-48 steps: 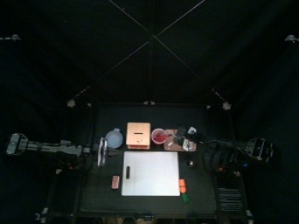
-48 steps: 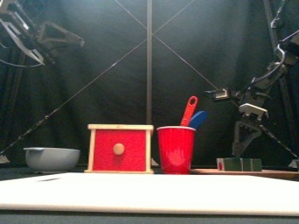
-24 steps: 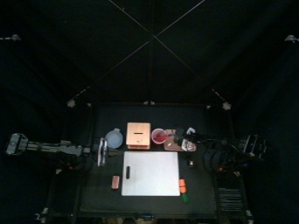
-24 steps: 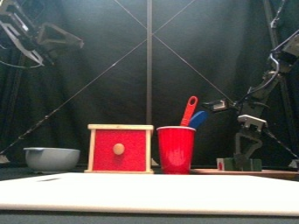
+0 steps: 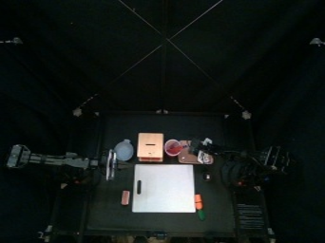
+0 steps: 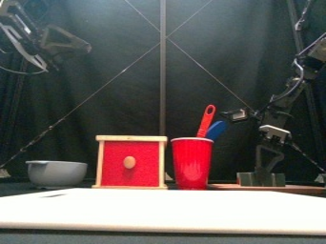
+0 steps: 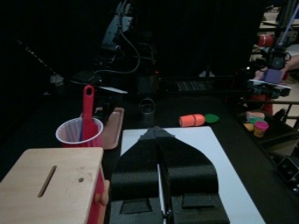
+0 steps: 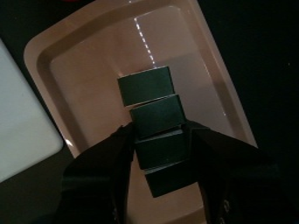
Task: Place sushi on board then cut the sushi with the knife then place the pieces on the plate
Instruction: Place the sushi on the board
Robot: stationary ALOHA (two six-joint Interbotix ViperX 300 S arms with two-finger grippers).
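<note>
on the pink tray, table right, lies the sushi roll, right gripper astride it; whether it grips cannot be told. light jointed blocks would likely part: hold mid-roll, gently.

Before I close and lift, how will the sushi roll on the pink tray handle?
The sushi roll shows separate blocks with seams, so it may come apart. Its flat sides suggest it won't roll. The right gripper straddles only some blocks on the pink tray; the others might stay behind.
</note>
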